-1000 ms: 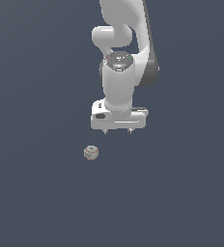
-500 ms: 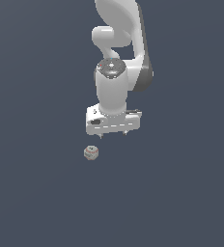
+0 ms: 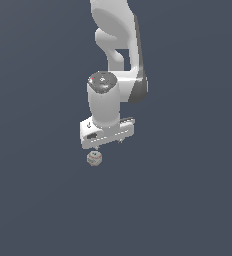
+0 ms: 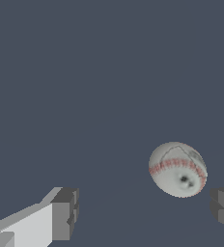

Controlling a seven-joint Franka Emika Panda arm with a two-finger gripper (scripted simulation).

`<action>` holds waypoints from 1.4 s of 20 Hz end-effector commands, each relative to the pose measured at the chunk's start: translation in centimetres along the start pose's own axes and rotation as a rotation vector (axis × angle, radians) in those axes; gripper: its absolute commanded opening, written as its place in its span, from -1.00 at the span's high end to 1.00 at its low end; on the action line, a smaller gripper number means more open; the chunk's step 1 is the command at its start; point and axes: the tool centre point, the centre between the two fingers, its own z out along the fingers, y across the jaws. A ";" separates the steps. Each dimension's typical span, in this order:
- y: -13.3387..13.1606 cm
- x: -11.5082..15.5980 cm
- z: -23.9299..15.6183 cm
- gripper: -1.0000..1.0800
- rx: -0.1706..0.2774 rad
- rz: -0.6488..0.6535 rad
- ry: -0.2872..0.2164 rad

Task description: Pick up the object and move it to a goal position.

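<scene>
Item: ball (image 3: 94, 158), off-white with red stitching and dark marks, lying on the plain dark desk (image 3: 188, 200) just below centre of the exterior view. End effector (image 3: 106, 143): open, fingers (image 4: 64, 213) spread wide and holding nothing, positioned up and to the right of the ball. In the wrist view the ball (image 4: 177, 169) lies close to one finger, not touching it.

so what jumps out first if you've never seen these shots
The white arm reaching down from the top of the exterior view, bright against the flat dark ground. Just below and to the left of its hand lies a tiny ball. In the wrist view the ball shows red stitching and sits between the open fingers, nearer one, untouched.
</scene>
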 end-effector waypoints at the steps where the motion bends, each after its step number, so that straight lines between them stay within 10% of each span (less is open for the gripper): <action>1: 0.9 -0.1 0.6 -0.92 -0.001 -0.057 -0.002; 28: 7.1 -1.6 4.9 -0.92 -0.001 -0.434 -0.017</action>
